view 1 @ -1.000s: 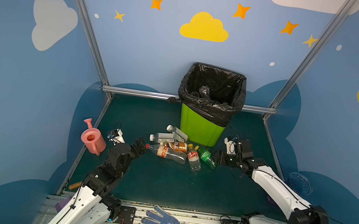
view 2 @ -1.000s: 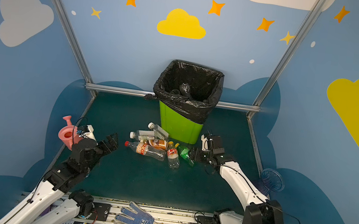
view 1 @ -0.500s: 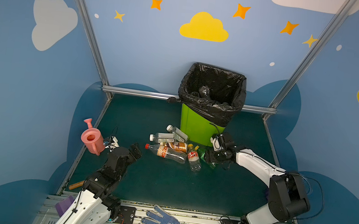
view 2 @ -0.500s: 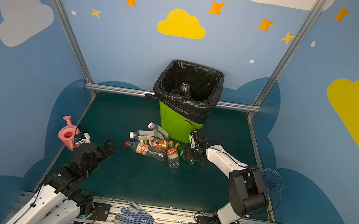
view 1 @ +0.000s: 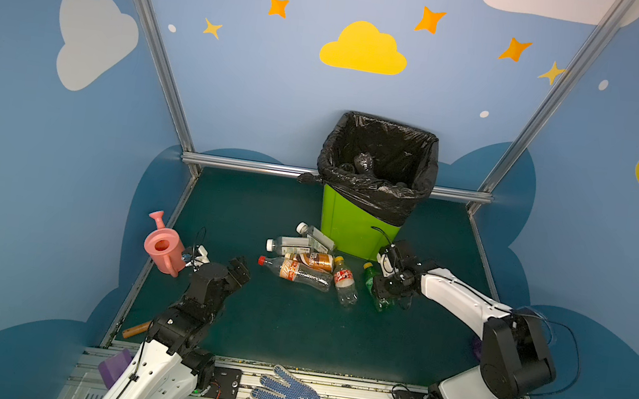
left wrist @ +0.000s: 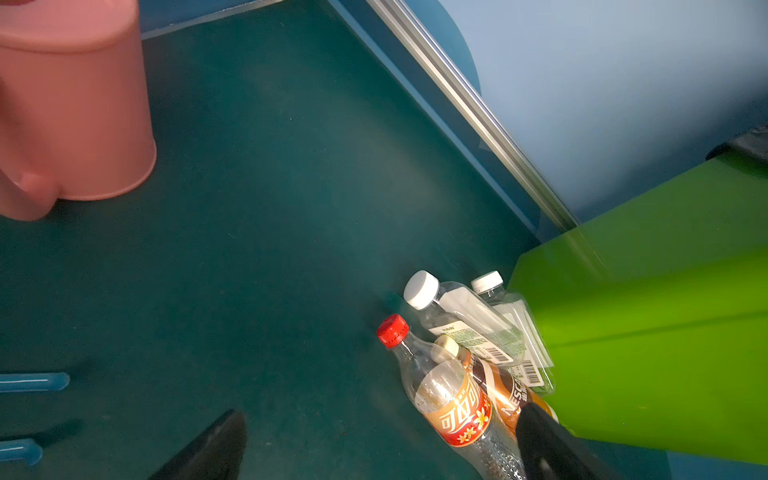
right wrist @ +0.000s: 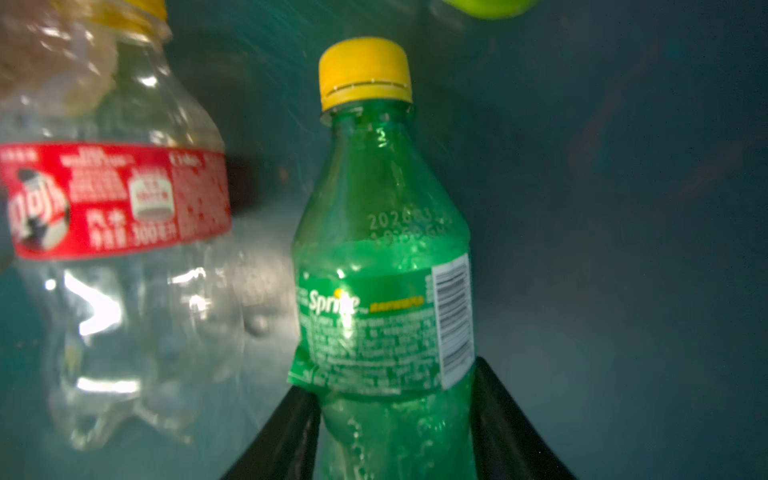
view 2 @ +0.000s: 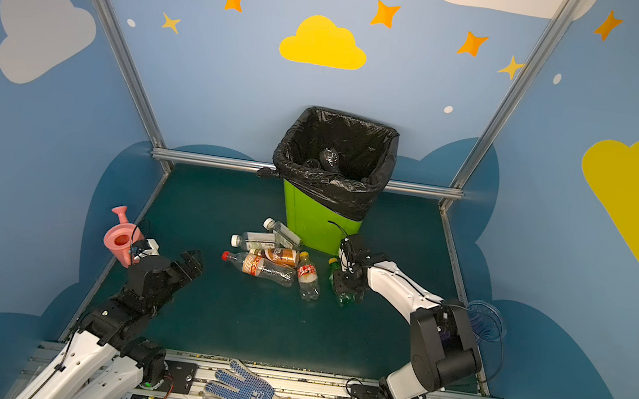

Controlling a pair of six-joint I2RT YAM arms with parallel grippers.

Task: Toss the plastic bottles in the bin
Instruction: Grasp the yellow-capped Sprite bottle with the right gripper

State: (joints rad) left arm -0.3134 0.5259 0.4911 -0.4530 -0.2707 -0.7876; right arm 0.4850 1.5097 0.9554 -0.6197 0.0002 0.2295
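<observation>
The right arm (view 1: 460, 298) is stretching low toward the bin (view 1: 351, 230), its right gripper (view 1: 386, 292) clamping the green bottle (right wrist: 382, 266) lying just in front of it. The left arm (view 1: 194, 310) is hovering well left of the bin, left gripper (view 1: 239, 271) spread wide. Six plastic bottles (view 1: 306, 274) are lying before the one bin.

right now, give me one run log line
right gripper: shut on green bottle | left gripper: open, empty | other bottles: on table by bin

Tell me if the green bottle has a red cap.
No, the green bottle has a yellow cap, plain in the right wrist view.
</observation>
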